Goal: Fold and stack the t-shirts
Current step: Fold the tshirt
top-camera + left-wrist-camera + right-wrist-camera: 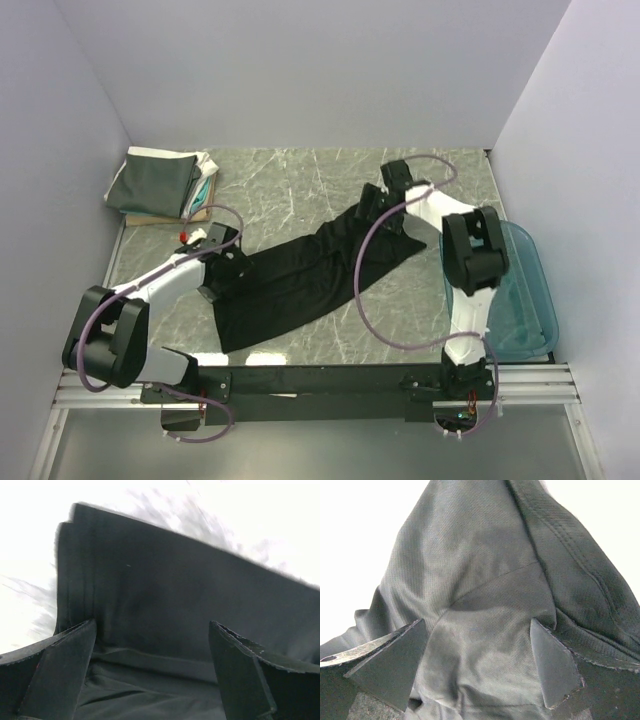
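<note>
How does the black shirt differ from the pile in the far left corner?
The black t-shirt lies stretched in a long diagonal strip mid-table; the pile is folded compact. The left gripper and right gripper are at the black t-shirt's ends; nothing touches the pile. The pile's top is dark grey, not black. Both are cloth on the table.

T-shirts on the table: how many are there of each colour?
Black t-shirt: 1, lying loose between the arms
Dark grey t-shirt: 1, on top of the folded pile
White t-shirt: 1, edge showing in the pile
Teal t-shirt: 1, only a sliver showing
Tan t-shirt: 1, at the bottom of the pile
Total: 5
</note>
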`<act>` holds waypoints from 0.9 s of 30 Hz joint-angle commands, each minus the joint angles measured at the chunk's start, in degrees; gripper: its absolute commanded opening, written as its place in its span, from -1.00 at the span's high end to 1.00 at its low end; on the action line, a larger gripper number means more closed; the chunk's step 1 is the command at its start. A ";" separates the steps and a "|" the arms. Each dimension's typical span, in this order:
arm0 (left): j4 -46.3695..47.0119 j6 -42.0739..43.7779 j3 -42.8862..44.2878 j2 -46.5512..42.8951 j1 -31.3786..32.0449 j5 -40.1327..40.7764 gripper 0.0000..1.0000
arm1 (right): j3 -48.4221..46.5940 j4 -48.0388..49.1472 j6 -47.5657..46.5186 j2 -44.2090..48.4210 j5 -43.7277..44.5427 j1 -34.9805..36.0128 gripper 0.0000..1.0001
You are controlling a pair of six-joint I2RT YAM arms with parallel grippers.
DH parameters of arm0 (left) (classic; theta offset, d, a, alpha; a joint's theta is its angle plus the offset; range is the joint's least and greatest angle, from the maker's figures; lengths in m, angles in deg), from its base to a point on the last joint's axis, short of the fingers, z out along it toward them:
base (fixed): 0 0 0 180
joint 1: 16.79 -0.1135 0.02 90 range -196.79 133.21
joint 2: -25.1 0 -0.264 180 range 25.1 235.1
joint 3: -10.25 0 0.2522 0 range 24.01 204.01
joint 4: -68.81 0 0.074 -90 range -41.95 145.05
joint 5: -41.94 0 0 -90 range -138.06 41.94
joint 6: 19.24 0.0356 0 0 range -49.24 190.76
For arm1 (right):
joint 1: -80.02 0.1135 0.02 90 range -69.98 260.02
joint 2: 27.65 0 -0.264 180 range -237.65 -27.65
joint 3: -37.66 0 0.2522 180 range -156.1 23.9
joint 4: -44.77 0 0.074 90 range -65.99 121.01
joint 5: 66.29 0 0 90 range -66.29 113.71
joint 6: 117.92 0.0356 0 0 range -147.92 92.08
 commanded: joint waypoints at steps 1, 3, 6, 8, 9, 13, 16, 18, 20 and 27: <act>-0.40 -4.33 -2.10 -0.06 4.61 -2.90 -0.99 | -10.85 -9.37 -3.75 -7.84 1.08 -0.26 -0.83; -1.89 -6.69 -2.98 -0.06 6.29 -3.25 -0.99 | -17.98 -10.96 -4.54 -10.31 0.73 -0.09 -0.83; -2.86 -10.47 -5.35 -1.54 9.72 -6.24 -0.99 | -26.52 -15.54 -5.34 -16.02 -0.23 -0.09 -0.84; -2.51 -14.42 -7.98 -3.30 14.55 -7.64 -0.99 | -29.00 -17.29 -5.51 -18.93 -0.68 0.26 -0.84; -1.38 -18.62 -8.95 -4.44 16.30 -8.35 -0.99 | -29.62 -17.30 -5.69 -19.46 -0.85 0.87 -0.84; -0.40 -27.79 -13.00 -11.03 26.22 -9.59 -0.99 | -34.36 -16.77 -5.78 -22.35 -2.52 2.98 -0.84; -1.02 -32.02 -12.57 -13.24 32.47 -8.09 -0.99 | -42.35 -18.26 -6.13 -25.78 -3.49 5.26 -0.84; -1.72 -32.37 -10.99 -12.72 35.03 -7.04 -0.99 | -49.09 -19.58 -6.57 -27.28 -2.44 6.76 -0.84; -6.71 -32.90 -6.78 -11.49 38.90 -4.15 -0.99 | -53.34 -22.47 -7.27 -28.52 -1.91 8.87 -0.85; -23.16 -35.19 4.57 -8.66 46.91 5.26 -0.99 | -45.39 -20.73 -7.72 -17.20 5.54 11.34 -0.86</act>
